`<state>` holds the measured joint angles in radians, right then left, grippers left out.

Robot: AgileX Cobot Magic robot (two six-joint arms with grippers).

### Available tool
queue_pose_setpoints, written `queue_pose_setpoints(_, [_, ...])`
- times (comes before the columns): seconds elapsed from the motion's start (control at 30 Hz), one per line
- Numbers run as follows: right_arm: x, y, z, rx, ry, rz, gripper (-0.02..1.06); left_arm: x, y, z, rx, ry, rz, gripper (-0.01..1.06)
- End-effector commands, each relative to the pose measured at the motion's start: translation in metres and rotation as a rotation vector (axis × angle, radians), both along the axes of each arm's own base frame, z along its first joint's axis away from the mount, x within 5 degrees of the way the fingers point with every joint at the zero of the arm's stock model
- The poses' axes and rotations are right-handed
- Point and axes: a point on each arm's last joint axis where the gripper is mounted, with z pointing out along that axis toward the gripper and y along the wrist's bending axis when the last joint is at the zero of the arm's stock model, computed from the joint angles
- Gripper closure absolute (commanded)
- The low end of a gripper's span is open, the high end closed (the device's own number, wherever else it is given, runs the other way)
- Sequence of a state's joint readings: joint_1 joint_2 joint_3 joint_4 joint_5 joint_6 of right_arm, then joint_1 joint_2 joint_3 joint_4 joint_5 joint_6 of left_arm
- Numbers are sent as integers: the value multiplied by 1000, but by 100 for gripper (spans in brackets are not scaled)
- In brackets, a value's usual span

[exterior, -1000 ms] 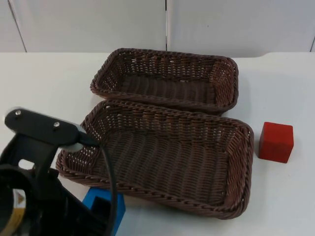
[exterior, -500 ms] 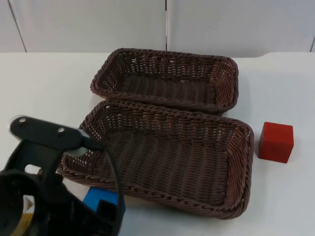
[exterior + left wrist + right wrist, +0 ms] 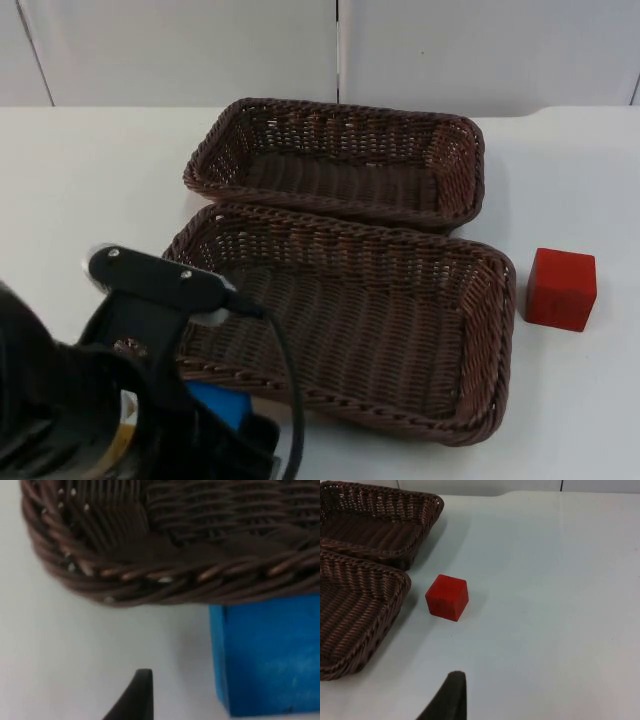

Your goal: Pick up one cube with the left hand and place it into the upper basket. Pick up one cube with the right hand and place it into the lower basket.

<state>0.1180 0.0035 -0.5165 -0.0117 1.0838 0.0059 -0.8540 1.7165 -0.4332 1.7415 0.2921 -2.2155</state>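
I see white table top (image 3: pixel 90 170), smooth, matte, running back to grey partition wall (image 3: pixel 180 50). Wall built of flat panels; I make out dark vertical seam (image 3: pixel 338 50) near middle, slanted seam far left. Table's far edge meets wall in straight line, rounded step toward right. Light even, diffuse, soft shadows on table surface. From right wrist view, I see same pale table (image 3: pixel 560 580), faint sheen.

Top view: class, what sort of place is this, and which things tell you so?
Probably a robot lab workbench: a plain white table against a grey partition wall, with two empty wicker baskets and practice blocks, a red cube and a blue cube.
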Motion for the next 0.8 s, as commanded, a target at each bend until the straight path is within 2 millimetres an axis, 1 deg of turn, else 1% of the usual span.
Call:
queue_pose_setpoints(0.0, [0, 0, 0, 0, -8, -2, -1, 3, -5, -2, 1, -3, -1, 0])
queue_pose_setpoints(0.23, [0, 0, 0, -2, -8, -3, -1, 9, -12, -18, 40, 29, -4, 0])
queue_pose_setpoints(0.43, [0, 0, 0, -2, -8, -3, -1, 14, -19, -15, 35, 21, -45, 0])
queue_pose_setpoints(0.57, [0, 0, 0, -2, -8, -3, -1, 12, -19, -17, 34, 35, -57, 1])
queue_pose_setpoints(0.6, [0, 0, 0, -2, -8, -3, -1, 12, -19, -17, 35, 38, -58, 3])
queue_pose_setpoints(0.63, [0, 0, 0, -2, -8, -3, -1, 12, -20, -19, 38, 40, -60, 8])
queue_pose_setpoints(0.67, [0, 0, 0, -2, -8, -3, -1, 12, -20, -19, 38, 40, -60, 8])
queue_pose_setpoints(0.73, [0, 0, 0, -2, -8, -3, -1, 13, -20, -19, 38, 43, -60, 20])
queue_pose_setpoints(0.77, [0, 0, 0, -2, -8, -3, -1, 14, -21, -18, 35, 35, -57, 29])
